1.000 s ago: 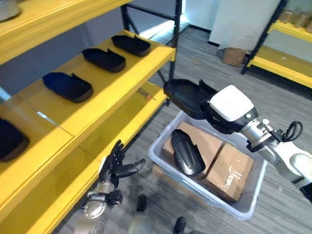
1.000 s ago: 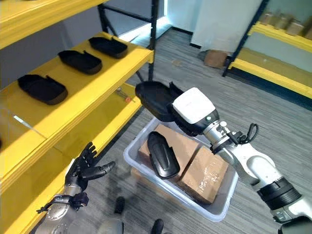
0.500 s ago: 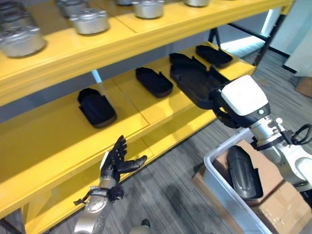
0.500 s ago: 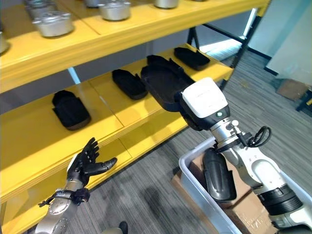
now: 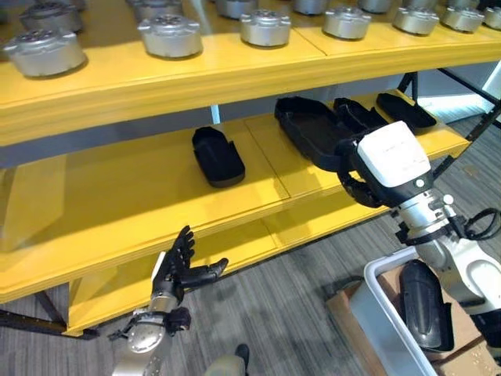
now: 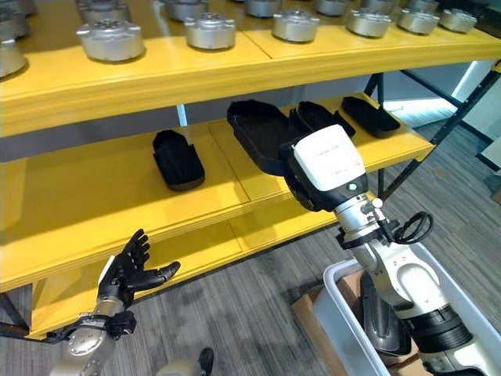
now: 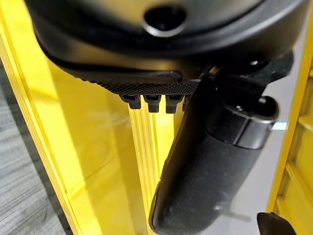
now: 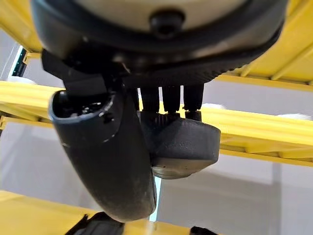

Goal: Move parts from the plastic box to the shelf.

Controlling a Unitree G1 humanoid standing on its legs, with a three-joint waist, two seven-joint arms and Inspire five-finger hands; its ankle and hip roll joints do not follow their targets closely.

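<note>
My right hand [image 5: 385, 163] is shut on a black tray-like part [image 5: 308, 138] and holds it over the yellow middle shelf [image 5: 141, 196]. I cannot tell whether the part touches the board. In the right wrist view the thumb [image 8: 105, 152] and curled fingers clamp the part's edge [image 8: 183, 142]. One black part [image 5: 218, 155] lies on the shelf to the left of the held one, and two more [image 5: 356, 116] [image 5: 405, 110] lie to its right. Another black part [image 5: 427, 304] sits in the plastic box [image 5: 374, 313] at the lower right. My left hand [image 5: 178, 270] hangs open and empty below the shelf.
Several grey round metal parts [image 5: 171, 35] stand in a row on the upper shelf. A lower yellow shelf board [image 5: 235, 247] runs near the floor. Brown cartons [image 5: 466, 356] lie in the box. The shelf's left stretch [image 5: 102, 188] is bare.
The whole view has swung from the box toward the shelf. My right hand has carried the black part from above the box to the middle shelf. The left hand stays open.
</note>
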